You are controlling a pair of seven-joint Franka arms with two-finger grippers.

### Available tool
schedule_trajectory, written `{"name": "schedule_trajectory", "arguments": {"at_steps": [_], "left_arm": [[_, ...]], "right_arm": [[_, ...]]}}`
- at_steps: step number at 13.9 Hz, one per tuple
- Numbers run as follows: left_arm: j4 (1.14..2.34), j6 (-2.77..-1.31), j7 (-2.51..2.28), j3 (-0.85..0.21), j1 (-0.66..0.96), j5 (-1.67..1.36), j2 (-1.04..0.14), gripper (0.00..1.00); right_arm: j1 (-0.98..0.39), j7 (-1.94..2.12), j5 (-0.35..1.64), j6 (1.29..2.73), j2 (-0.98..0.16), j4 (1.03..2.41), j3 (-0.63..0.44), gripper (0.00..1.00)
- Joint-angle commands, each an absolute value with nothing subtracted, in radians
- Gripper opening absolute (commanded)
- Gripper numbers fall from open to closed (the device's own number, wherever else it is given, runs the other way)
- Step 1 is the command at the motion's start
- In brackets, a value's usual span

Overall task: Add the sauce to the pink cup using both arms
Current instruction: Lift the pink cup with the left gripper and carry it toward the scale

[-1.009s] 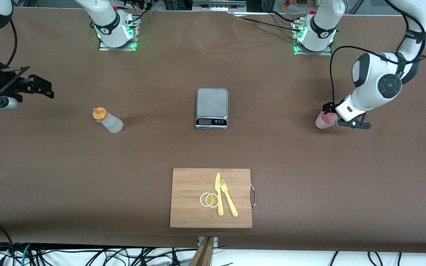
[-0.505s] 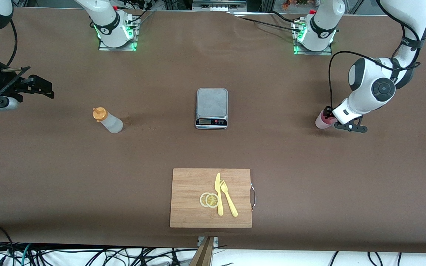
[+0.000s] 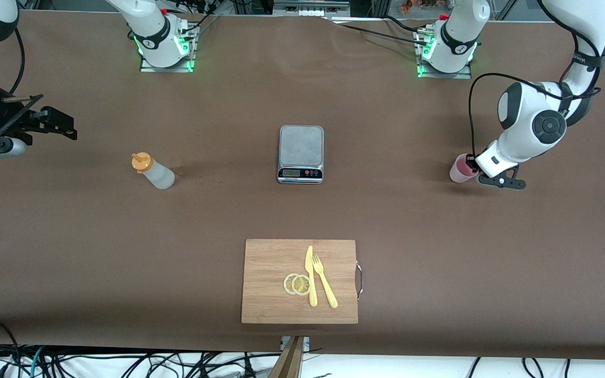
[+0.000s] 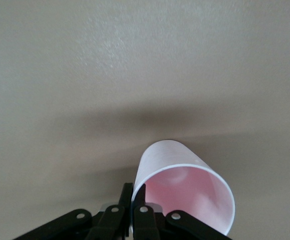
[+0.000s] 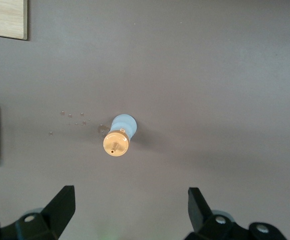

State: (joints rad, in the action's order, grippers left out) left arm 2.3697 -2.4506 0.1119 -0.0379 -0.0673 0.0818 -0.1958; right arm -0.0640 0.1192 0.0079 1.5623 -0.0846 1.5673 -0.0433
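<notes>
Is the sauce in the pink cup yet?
Not yet. The small light-pink plastic cup looks empty inside. The left gripper has its jaws pinching the cup's rim. The whitish squeeze bottle with the orange cap stands untouched; the right gripper hangs open above it. Grabbing and squeezing remain.

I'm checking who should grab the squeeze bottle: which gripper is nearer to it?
Right. The right gripper hangs open above the squeeze bottle; the left gripper is shut on the pink cup at the left arm's end.
</notes>
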Motion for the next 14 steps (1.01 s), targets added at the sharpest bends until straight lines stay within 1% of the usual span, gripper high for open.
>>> {"name": "schedule_trajectory", "arguments": {"at_steps": [1,2,3,6,8,11,12,14], "left_arm": [[2.352,-2.439,0.126,-0.037,-0.077,0.109,-0.173,0.00],[2.330,-2.401,0.121,-0.046,-0.072,0.109,-0.157,0.00],[2.278,-2.320,0.117,-0.064,-0.063,0.106,-0.147,0.00],[2.046,-2.027,-0.001,-0.211,-0.058,0.092,-0.182,0.00],[1.918,-1.921,-0.133,-0.312,-0.055,0.089,-0.224,0.00],[1.809,-1.908,-0.369,-0.457,-0.039,-0.007,-0.287,0.00],[1.766,-1.914,-0.449,-0.477,0.001,-0.014,-0.322,0.00],[1.683,-1.914,-0.625,-0.479,0.102,-0.012,-0.392,0.00]], "right_arm": [[-0.057,0.130,0.025,1.569,-0.075,1.577,-0.040,1.00],[-0.057,0.130,0.025,1.569,-0.075,1.577,-0.040,1.00],[-0.057,0.130,0.025,1.569,-0.074,1.577,-0.040,1.00],[-0.058,0.130,0.025,1.566,-0.075,1.577,-0.041,1.00],[-0.058,0.130,0.025,1.562,-0.077,1.572,-0.043,1.00],[-0.057,0.130,0.025,1.555,-0.080,1.572,-0.044,1.00],[-0.057,0.130,0.025,1.555,-0.080,1.572,-0.044,1.00],[-0.057,0.133,0.025,1.554,-0.080,1.569,-0.046,1.00]]}}
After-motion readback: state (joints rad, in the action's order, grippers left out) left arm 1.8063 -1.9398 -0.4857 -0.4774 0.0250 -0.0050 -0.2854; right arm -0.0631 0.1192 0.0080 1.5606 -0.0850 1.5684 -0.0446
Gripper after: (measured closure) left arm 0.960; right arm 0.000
